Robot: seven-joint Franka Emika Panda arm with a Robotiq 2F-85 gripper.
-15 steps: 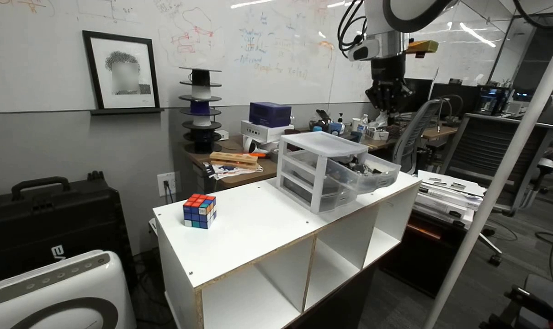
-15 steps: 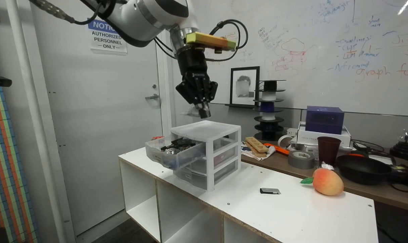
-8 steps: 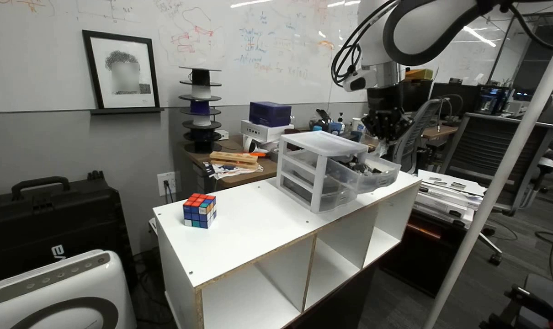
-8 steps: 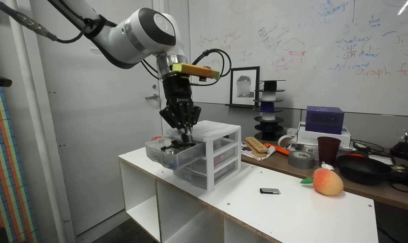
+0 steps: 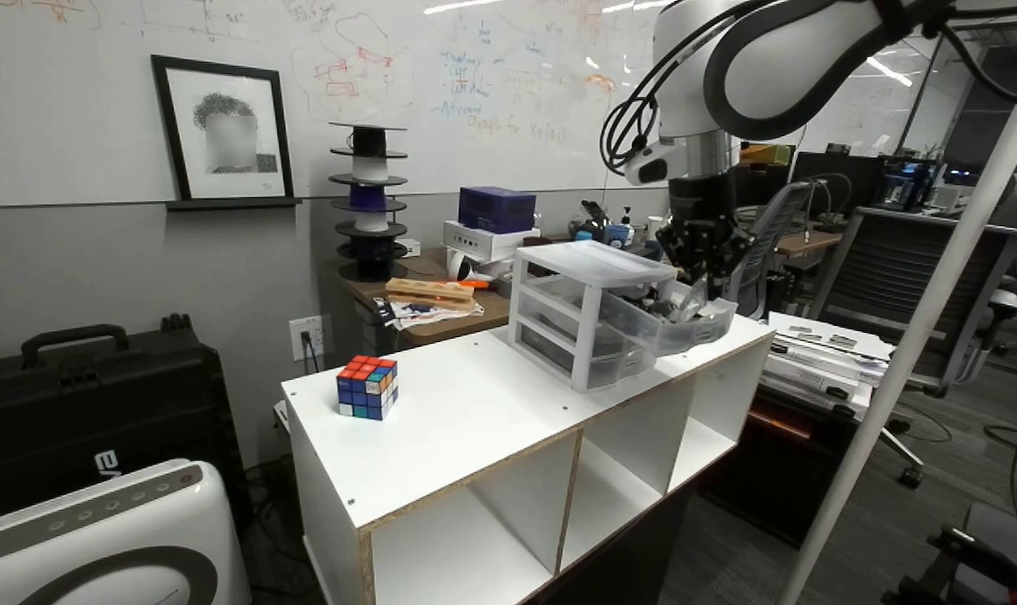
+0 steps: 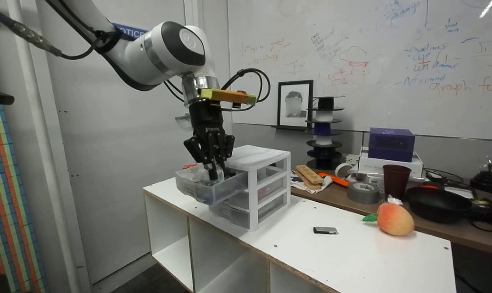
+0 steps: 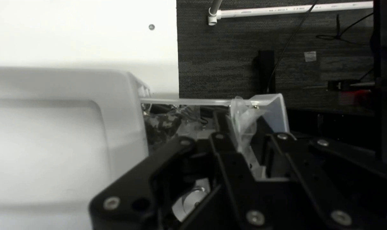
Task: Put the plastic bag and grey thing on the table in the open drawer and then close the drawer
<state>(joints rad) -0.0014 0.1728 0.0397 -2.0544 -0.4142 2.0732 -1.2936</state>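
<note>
The clear plastic bag [image 7: 244,121] is bunched between the fingers of my gripper [image 7: 243,124], which stand apart with a visible gap. In both exterior views the gripper [image 5: 704,287] [image 6: 212,173] points down into the open drawer [image 5: 698,334] [image 6: 195,190], and the bag [image 5: 691,304] shows inside it. The drawer is the top one of the translucent chest [image 6: 254,156] and holds dark items. The grey thing [image 6: 325,230], small and flat, lies on the white table [image 6: 303,260] in an exterior view, apart from the gripper. It is hidden behind the chest elsewhere.
A coloured cube [image 5: 367,387] sits on the table at one end; a peach [image 6: 395,219] with a leaf sits at the other end. A desk [image 6: 425,236] with tape, a cup and a pan runs alongside. A white pole [image 5: 920,336] stands near the table.
My gripper has moved from above the chest down into the open drawer, carrying the plastic bag along. The drawer, chest and grey thing have not moved.
</note>
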